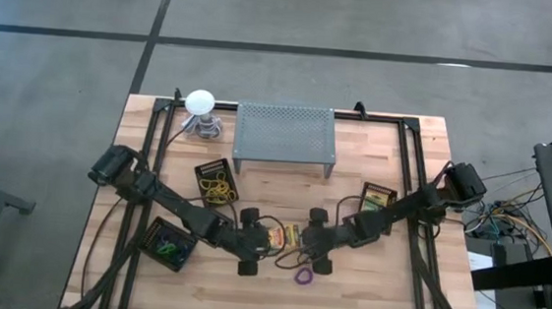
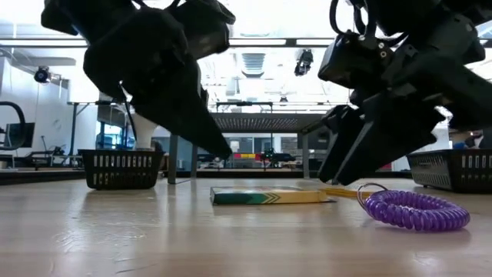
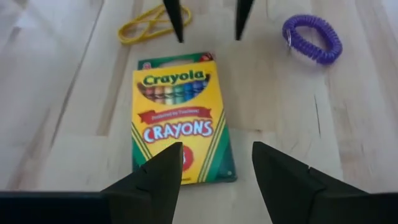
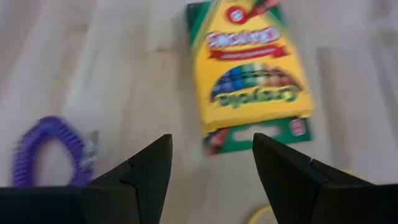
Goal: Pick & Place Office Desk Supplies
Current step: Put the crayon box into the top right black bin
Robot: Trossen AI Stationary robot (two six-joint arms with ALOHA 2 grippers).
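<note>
A yellow-and-green crayon box (image 1: 284, 238) lies flat on the wooden table, face up (image 3: 180, 118), (image 4: 252, 68), (image 2: 265, 196). My left gripper (image 1: 257, 242) hovers open just left of it, fingers (image 3: 165, 171) over the box's near end. My right gripper (image 1: 311, 241) hovers open at the box's opposite end (image 4: 211, 146). Its fingertips also show in the left wrist view. A purple coiled loop (image 1: 304, 274) rests on the table (image 3: 313, 37), (image 2: 415, 209) toward the near edge. A yellow rubber band (image 3: 146, 25) lies loose beside the box.
Three black trays sit on the table: one with yellow bands (image 1: 217, 181), one with green items (image 1: 170, 244), one with a crayon box (image 1: 376, 200). The grey perforated stand (image 1: 285, 136) and the white ball-topped object (image 1: 200, 102) stand at the far edge.
</note>
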